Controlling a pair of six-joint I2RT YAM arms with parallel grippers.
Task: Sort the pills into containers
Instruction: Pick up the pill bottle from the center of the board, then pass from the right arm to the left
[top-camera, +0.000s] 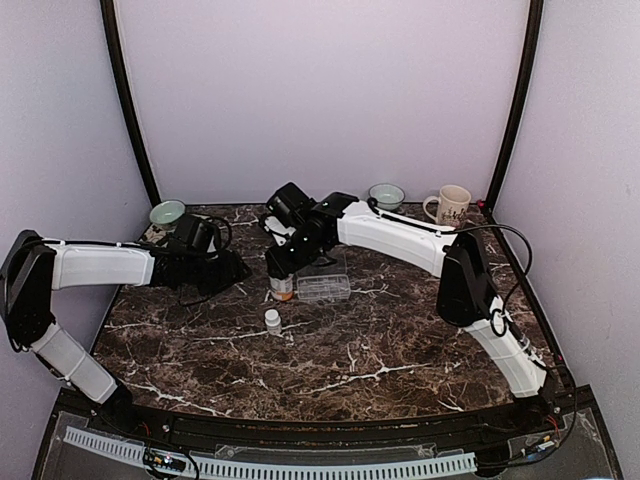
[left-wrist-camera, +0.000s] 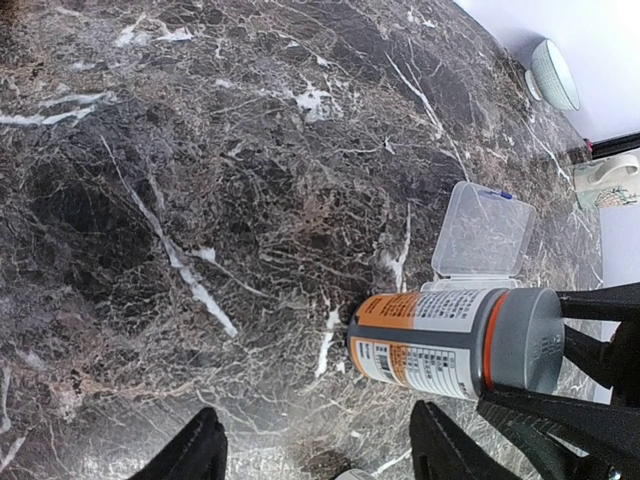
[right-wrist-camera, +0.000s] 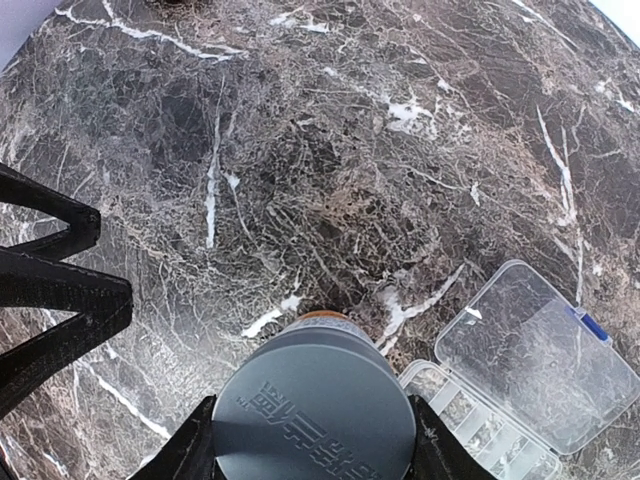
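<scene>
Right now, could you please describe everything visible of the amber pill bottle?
The amber bottle has a grey cap and a white printed label with an orange band. It stands upright on the marble table beside the open organiser box. The right pincer straddles its cap, fingers close against it; a firm grip is unclear.
</scene>
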